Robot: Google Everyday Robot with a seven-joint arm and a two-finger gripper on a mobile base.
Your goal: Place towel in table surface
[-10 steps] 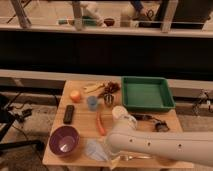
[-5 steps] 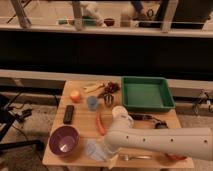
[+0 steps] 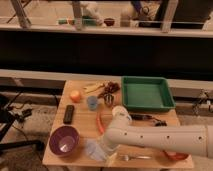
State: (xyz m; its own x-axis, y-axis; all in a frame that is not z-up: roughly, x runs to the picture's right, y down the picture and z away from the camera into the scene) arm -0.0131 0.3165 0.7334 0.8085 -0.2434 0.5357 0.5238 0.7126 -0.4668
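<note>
The towel point(image 3: 94, 149) is a pale crumpled cloth lying on the wooden table point(image 3: 85, 132) near its front edge, just right of the purple bowl. My white arm reaches in from the right, and its gripper point(image 3: 105, 146) sits at the towel's right side, right against the cloth. The arm hides where the gripper meets the towel.
A purple bowl point(image 3: 63, 140) stands at the front left. A black remote point(image 3: 69, 114), an orange fruit point(image 3: 75, 95), a blue cup point(image 3: 92, 102), an orange tool point(image 3: 99, 123) and a green tray point(image 3: 146, 93) also sit on the table. A fork point(image 3: 131, 158) lies near the front edge.
The arm has lowered slightly toward the table's front. The towel stays near the same spot by the bowl.
</note>
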